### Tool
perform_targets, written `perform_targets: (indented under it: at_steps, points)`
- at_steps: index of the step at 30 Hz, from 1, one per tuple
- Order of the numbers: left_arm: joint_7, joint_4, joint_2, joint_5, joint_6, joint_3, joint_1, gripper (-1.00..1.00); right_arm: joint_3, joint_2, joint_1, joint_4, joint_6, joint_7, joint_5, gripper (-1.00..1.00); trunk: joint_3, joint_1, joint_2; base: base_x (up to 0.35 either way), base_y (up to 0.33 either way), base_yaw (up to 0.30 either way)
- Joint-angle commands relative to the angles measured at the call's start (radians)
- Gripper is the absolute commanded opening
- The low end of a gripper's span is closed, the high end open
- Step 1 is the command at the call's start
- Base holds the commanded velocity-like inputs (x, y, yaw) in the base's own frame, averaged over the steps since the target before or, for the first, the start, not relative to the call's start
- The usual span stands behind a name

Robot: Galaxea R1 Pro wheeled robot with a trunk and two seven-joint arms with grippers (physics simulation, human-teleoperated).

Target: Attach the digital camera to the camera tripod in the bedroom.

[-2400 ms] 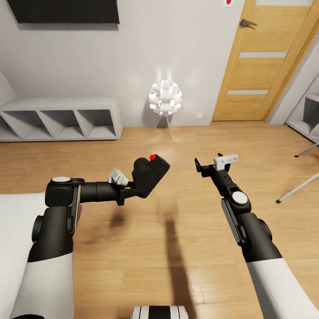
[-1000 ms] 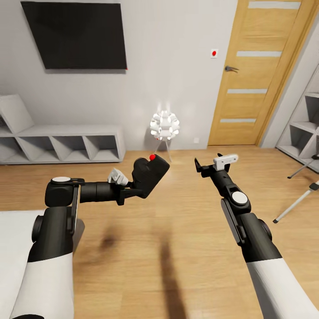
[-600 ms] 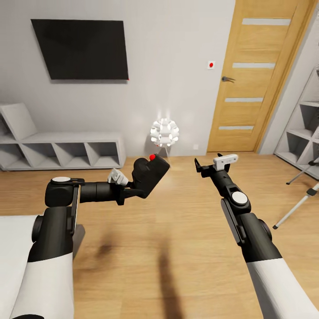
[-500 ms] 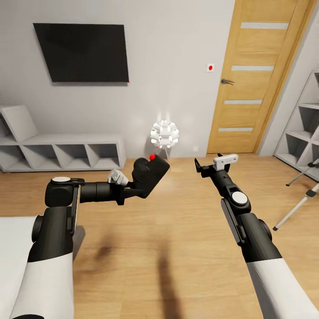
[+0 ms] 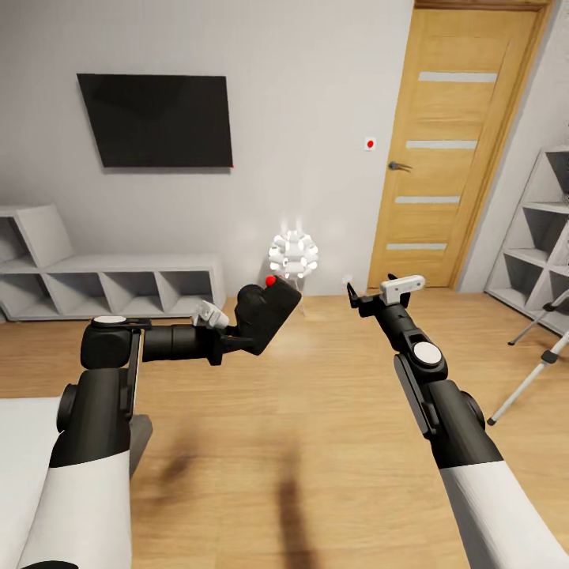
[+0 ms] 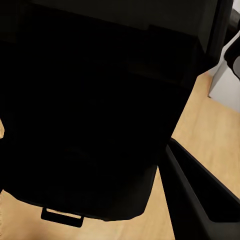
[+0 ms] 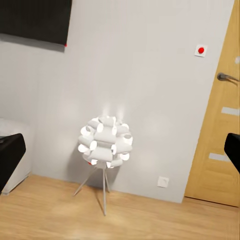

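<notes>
While the head view is looking over both arms, the left pincer (image 5: 229,338) is gripping the digital camera (image 5: 265,314), red button up, above the wood floor (image 5: 316,442). Right pincer (image 5: 356,299) is hanging released, holding nothing. Camera tripod (image 5: 537,363) legs are standing at the far right by white shelves (image 5: 537,237). No readable writing on the wall TV (image 5: 162,120) or oak door (image 5: 450,150). Left wrist: camera body (image 6: 100,110) is sitting clamped, unlabelled. Right wrist: fingertips (image 7: 10,160) are standing apart, facing the ball lamp (image 7: 105,142).
</notes>
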Motion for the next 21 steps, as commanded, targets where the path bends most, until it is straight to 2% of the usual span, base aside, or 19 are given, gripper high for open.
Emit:
perform_targets:
  at_steps: [1,7,21]
  points:
    - [-0.013,0.0,-0.001,-0.011,0.011,0.001,-0.001,-1.0,0.0,-0.001,0.0,-0.002,0.006,0.002,0.008,1.0,0.003,-0.001,0.0,0.0,0.0,0.0]
    - [-0.013,0.006,0.005,-0.017,0.014,-0.001,-0.001,-1.0,0.0,-0.001,0.001,-0.002,0.006,0.002,0.008,1.0,0.026,-0.003,0.001,0.0,0.0,0.0]
    - [-0.013,0.032,0.037,-0.019,0.01,-0.006,-0.001,-1.0,0.0,-0.001,0.001,0.0,0.006,0.002,0.008,1.0,0.08,-0.01,0.005,0.0,0.0,0.0]
